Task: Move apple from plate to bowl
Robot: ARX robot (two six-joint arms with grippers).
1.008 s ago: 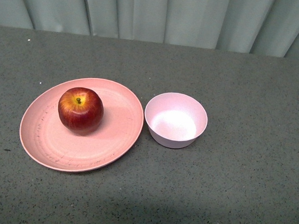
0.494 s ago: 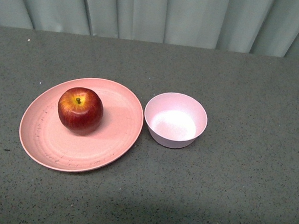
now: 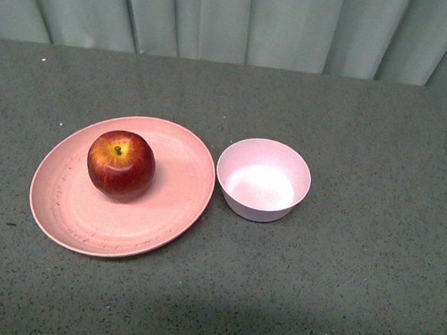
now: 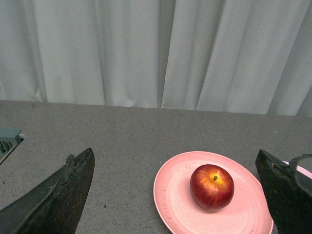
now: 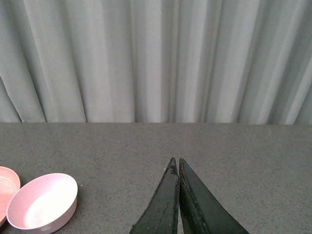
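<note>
The dark-red apple (image 3: 121, 164) sits upright near the middle of the salmon-pink plate (image 3: 175, 202). The small pale pink bowl (image 3: 262, 179) stands empty just right of the plate, nearly touching its rim. Neither gripper shows in the front view. In the left wrist view the apple (image 4: 211, 186) and plate (image 4: 170, 195) lie ahead, between my left gripper's (image 4: 175, 161) wide-open fingers (image 4: 63, 195), still at a distance. My right gripper (image 5: 175, 161) is shut and empty over bare table, with the bowl (image 5: 43, 201) off to one side and a sliver of the plate (image 5: 6, 187) beyond it.
A grey speckled table (image 3: 353, 284) carries everything. A pale curtain (image 3: 234, 19) hangs along its far edge. A pale object (image 4: 7, 139) shows at the edge of the left wrist view.
</note>
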